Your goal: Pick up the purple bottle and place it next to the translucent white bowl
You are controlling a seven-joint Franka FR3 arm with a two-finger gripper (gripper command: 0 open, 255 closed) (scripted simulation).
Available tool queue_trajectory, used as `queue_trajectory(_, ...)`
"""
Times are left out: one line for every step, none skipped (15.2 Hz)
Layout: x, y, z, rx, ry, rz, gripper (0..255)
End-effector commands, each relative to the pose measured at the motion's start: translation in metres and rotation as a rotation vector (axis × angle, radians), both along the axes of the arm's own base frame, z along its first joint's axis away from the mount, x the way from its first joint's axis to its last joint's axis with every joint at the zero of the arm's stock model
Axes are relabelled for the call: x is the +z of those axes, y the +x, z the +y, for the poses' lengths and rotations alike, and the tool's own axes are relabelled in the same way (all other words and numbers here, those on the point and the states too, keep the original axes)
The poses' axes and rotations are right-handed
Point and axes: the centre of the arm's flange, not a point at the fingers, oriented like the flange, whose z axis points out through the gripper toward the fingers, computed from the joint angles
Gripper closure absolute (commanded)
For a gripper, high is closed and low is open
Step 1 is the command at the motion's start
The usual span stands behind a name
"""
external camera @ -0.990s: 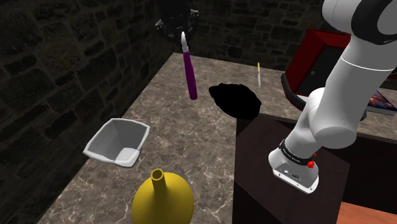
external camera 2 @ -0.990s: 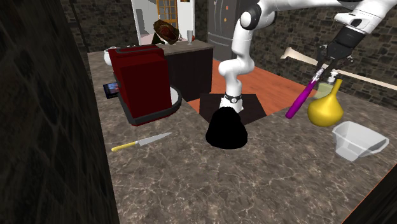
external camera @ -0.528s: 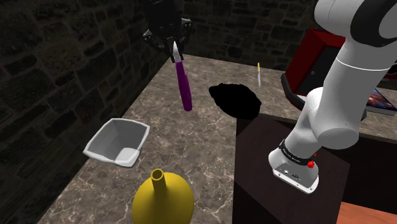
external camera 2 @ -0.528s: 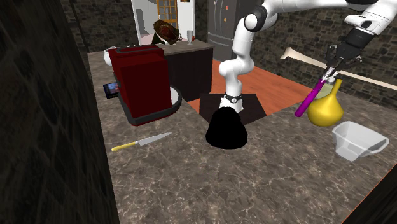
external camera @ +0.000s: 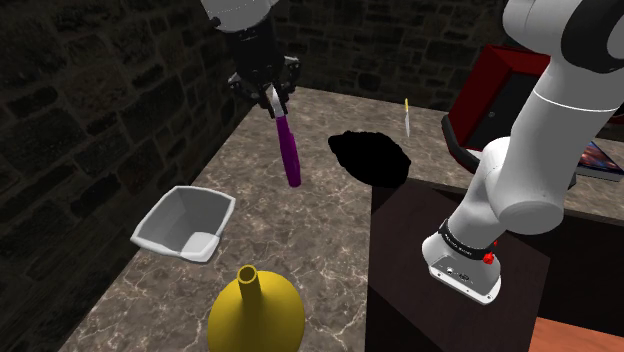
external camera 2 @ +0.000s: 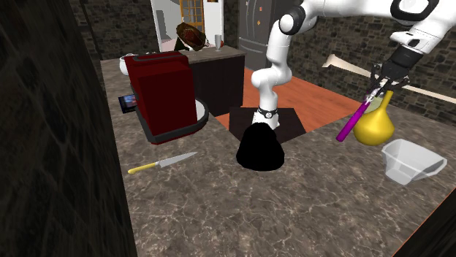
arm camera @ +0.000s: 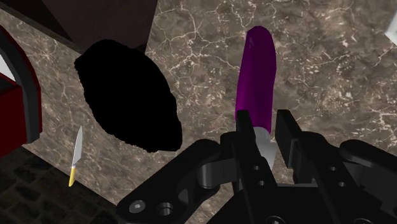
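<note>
A slim purple bottle point(external camera: 289, 150) hangs in the air above the marble counter, held by its pale cap end. My black gripper point(external camera: 273, 101) is shut on that cap; the bottle point(arm camera: 255, 74) slants down away from the fingers point(arm camera: 287, 135). The white bowl point(external camera: 186, 222) sits on the counter below and toward the shoulder view's left of the bottle. From the second exterior view the bottle point(external camera 2: 354, 119) hangs beside the yellow vase, up and left of the bowl point(external camera 2: 411, 160), with the gripper point(external camera 2: 377, 88) above it.
A yellow long-necked vase point(external camera: 256, 310) stands near the bowl at the counter's front. A black blob-shaped object point(external camera: 370, 157) lies mid-counter. A yellow-handled knife point(external camera 2: 161, 164) and a red machine point(external camera 2: 164, 93) are farther off. A dark stone wall point(external camera: 90, 120) borders the counter.
The gripper has carried the bottle toward the bowl's side of the counter and a little lower. The bottle stays clasped at its cap.
</note>
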Motion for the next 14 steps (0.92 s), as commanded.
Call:
queue_trajectory(-0.011,0.000,-0.001,0.000,0.000,0.000,255)
queue_trajectory(-0.016,0.000,-0.001,0.000,0.000,0.000,255)
queue_trajectory(-0.021,0.000,-0.001,0.000,0.000,0.000,255)
queue_trajectory(-0.027,0.000,-0.001,0.000,0.000,0.000,255)
queue_trajectory(-0.032,0.000,-0.001,0.000,0.000,0.000,255)
queue_trajectory(-0.037,0.000,-0.001,0.000,0.000,0.000,255)
queue_trajectory(-0.042,0.000,-0.001,0.000,0.000,0.000,255)
queue_trajectory(-0.048,0.000,-0.001,0.000,0.000,0.000,255)
queue_trajectory(-0.053,0.000,-0.001,0.000,0.000,0.000,255)
queue_trajectory(-0.058,0.000,-0.001,0.000,0.000,0.000,255)
queue_trajectory(-0.064,0.000,-0.001,0.000,0.000,0.000,255)
queue_trajectory(-0.069,0.000,-0.001,0.000,0.000,0.000,255)
queue_trajectory(-0.074,0.000,-0.001,0.000,0.000,0.000,255)
queue_trajectory(-0.079,0.000,-0.001,0.000,0.000,0.000,255)
